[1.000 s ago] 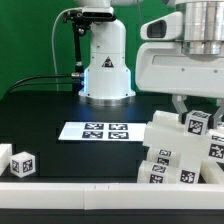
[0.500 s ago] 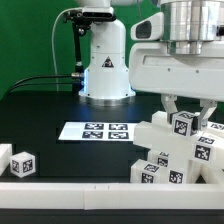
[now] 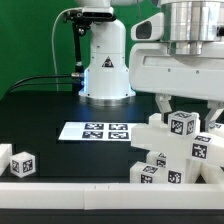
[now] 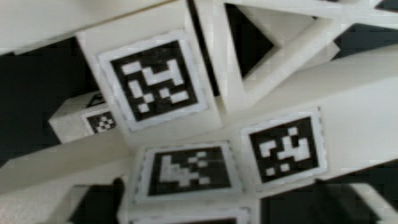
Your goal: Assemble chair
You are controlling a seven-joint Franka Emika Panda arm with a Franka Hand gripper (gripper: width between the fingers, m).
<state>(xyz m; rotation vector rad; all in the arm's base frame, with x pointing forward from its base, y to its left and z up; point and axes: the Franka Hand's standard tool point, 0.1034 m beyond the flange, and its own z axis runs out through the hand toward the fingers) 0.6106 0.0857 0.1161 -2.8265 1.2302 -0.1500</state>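
- Nearest me, at the exterior view's left, one small lone tagged cube (image 3: 22,163) sits by the white rim (image 3: 60,188), untouched.
- On the exterior view's right stands the chair (image 3: 172,155), one blocky cluster of white tagged parts; I count roughly six tags facing me.
- Above it the gripper (image 3: 183,112) has just spread its jaws off the top block, which has shifted slightly left. I judge that part released and seated.
- Farther back lies one marker board (image 3: 93,131) with four tags.
- Farthest, one robot base (image 3: 104,62).
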